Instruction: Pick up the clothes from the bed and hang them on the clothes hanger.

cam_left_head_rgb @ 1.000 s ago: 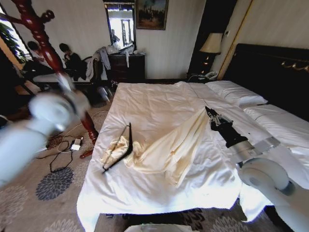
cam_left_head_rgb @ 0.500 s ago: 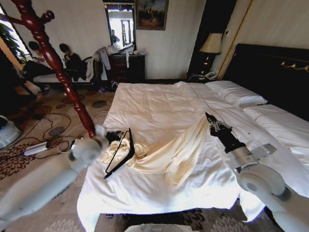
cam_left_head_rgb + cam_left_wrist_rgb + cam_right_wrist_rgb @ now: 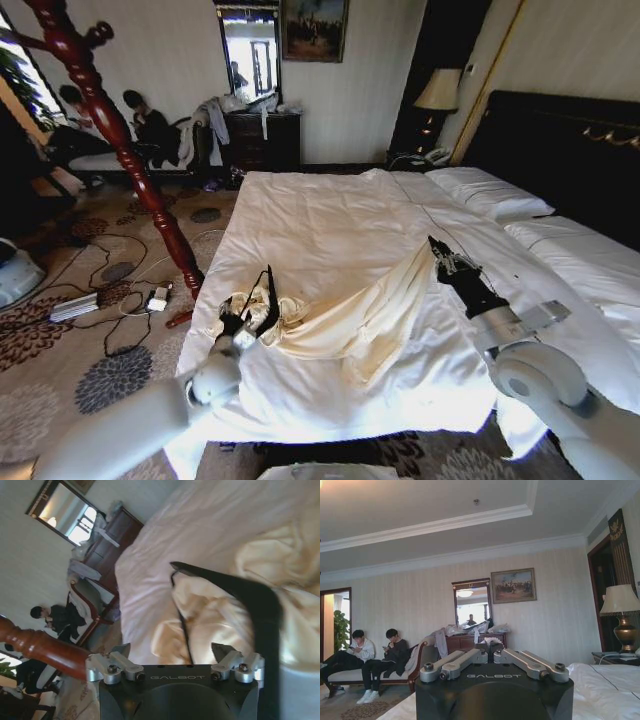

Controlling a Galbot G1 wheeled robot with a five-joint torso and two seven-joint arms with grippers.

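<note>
The clothes [image 3: 350, 310] are one pale cream-yellow garment, thin soft fabric, all crumpled up. It's spread across the middle of the bed [image 3: 320, 215] on the white duvet, w/ one end pulled up off the bed toward the right gripper [image 3: 437, 250]. The other end is bunched near the bed's left edge.

The clothes hanger [image 3: 266, 297] is slim and black and sits right on that bunched end, touching the fabric. In the left wrist view its dark arm crosses over the cream folds.

Left gripper [image 3: 232, 326] is down at the bunched end, just beside the hanger; its fingers [image 3: 111, 661] are spread wide apart w/ nothing between them.

Right gripper is over the bed's right half, fingers pinched together, and the raised end of the garment hangs from its tip.

The red-brown coat stand [image 3: 120, 140] stands on the floor left of the bed.
</note>
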